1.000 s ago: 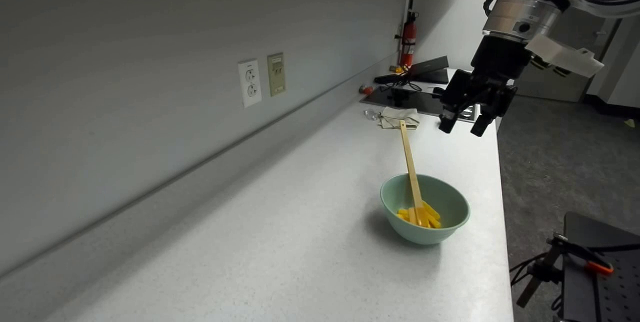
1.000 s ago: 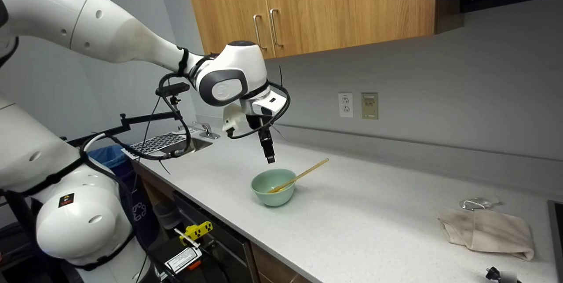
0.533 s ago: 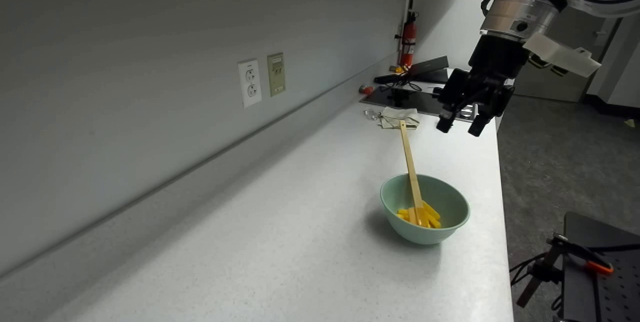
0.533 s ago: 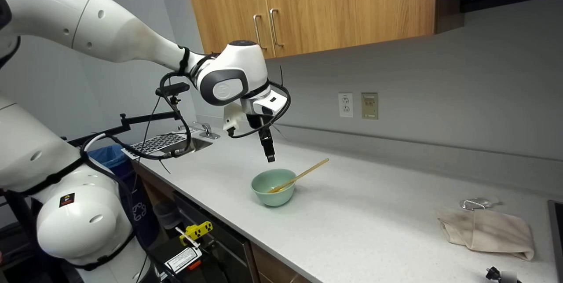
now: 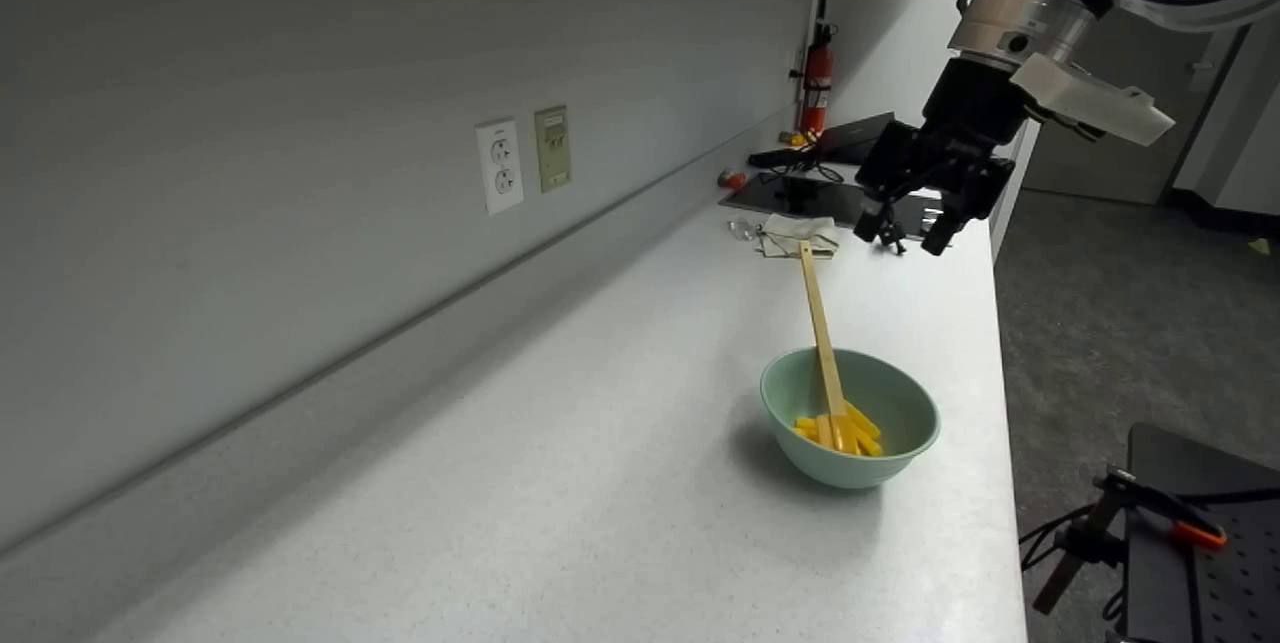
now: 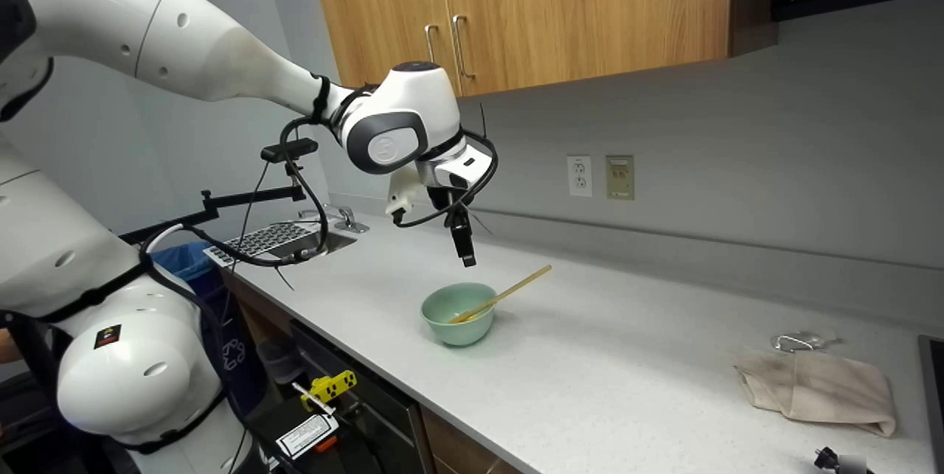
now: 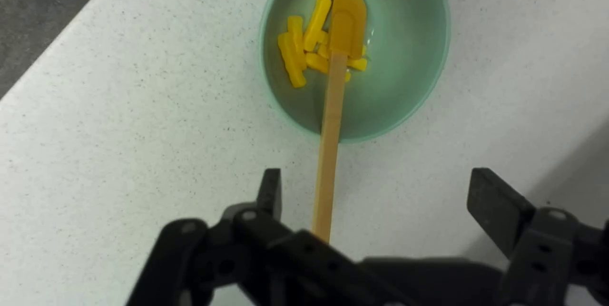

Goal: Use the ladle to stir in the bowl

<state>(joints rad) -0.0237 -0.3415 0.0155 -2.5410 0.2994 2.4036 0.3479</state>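
A grey wall (image 6: 774, 164) rises to one side of the hand (image 5: 903, 235), and the speckled desk (image 6: 627, 385) spreads out below it. The white arm (image 6: 214, 54) holds the hand at its end, reaching in from the left of an exterior view. Higher than the hand, along the wall, is a wood-grained cabinet (image 6: 575, 9).

The hand hangs over the desk, slightly tilted, its two fingers (image 7: 497, 208) wide apart in the wrist view. Lower than the fingertips, with a gap between, the pale green bowl (image 7: 404, 58) sits upright on the desk, partly cut off by the wrist view's top edge. Well apart from the hand, down toward the right of an exterior view, lies a folded beige cloth (image 6: 815, 389).

The ladle (image 7: 333, 106) is below the hand, its orange head inside the bowl, its tan handle leaning out over the rim. In the wrist view the handle shows between the fingers, its end hidden by the hand; an exterior view has it apart from the fingertips.

On the wall, to the right of the hand in an exterior view, is a white outlet (image 6: 580, 175). Smallest are the yellow pieces (image 7: 316, 23) bunched in the bowl, below the hand, some partly covered by the orange head.
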